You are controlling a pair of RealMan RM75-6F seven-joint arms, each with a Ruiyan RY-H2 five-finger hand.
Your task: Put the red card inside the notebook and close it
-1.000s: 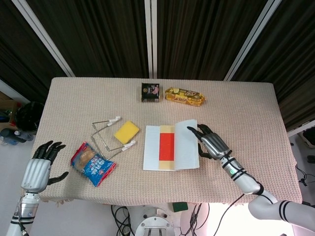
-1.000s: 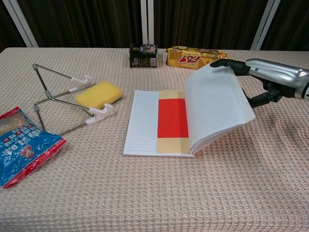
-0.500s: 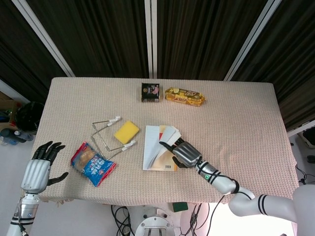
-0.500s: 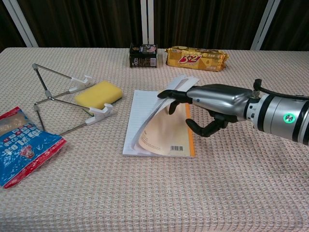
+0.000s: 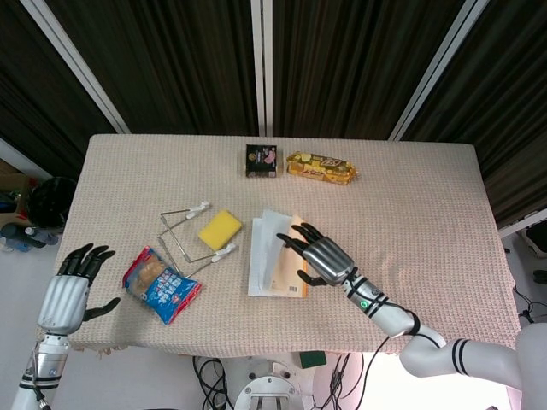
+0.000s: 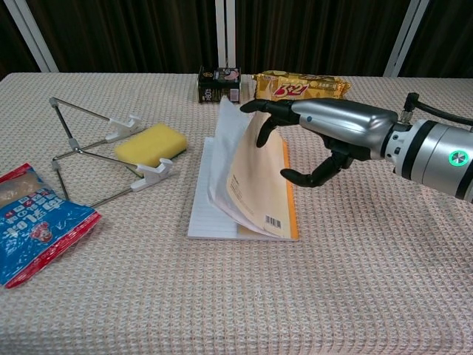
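Closing the notebook (image 6: 255,188) is the step I am on, and it is only partly shut. My right hand (image 6: 325,133) is above the book with its fingers spread apart. The fingertips (image 6: 251,106) touch the top edge of the raised pages and cover, pushing them over to the left. It is not gripping anything, just pushing.

I cannot see the red card in either view right now. I think it is under the folded pages, inside the book, but I cannot be sure.

The pages stand up and bend in a curve. The tan cover with the bar code faces me in the chest view. A white page lies flat below on the table (image 6: 369,296).

To do this well, I should push slowly to the left and down, so the pages fall flat. Then I should lay my fingers flat on the cover and press softly. If I let go too soon, the pages may spring back up. If I push too hard sideways, the whole book may slide toward the yellow sponge (image 6: 151,144) and the wire stand (image 6: 96,144).

My left hand (image 5: 73,286) hangs off the table edge, near the blue snack bag (image 5: 161,284). Its fingers are apart and it holds nothing.
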